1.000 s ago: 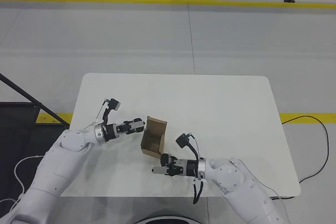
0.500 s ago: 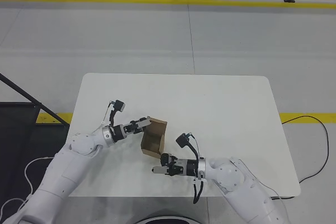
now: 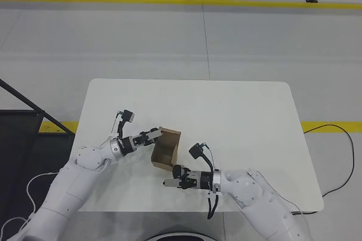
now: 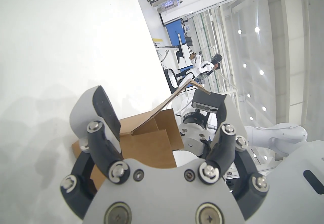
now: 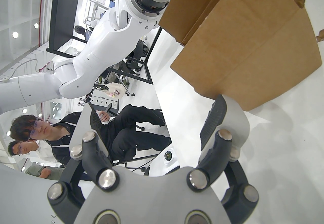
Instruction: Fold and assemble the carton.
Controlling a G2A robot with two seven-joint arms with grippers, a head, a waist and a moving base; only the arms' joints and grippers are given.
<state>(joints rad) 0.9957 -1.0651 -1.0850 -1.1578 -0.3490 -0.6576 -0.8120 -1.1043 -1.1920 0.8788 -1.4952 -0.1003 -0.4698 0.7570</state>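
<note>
Two sets of jaws stand open, and neither grips anything. The left gripper (image 3: 149, 136) has its fingers spread, and in the left wrist view a raised flap of the carton (image 3: 166, 147) stands ahead of the gap between them. From above, this gripper sits at the carton's upper left corner; contact cannot be confirmed. The right gripper (image 3: 171, 176) is also spread wide. It lies just beside the carton's near lower corner, with one fingertip (image 5: 217, 111) close to the bottom edge of a side panel in the right wrist view.

One brown cardboard carton stands partly erected between the two grippers, on the near middle part of the white table (image 3: 241, 114). Its open side faces up and toward the left arm. The visible interior shows plain cardboard walls and unfolded flaps.
</note>
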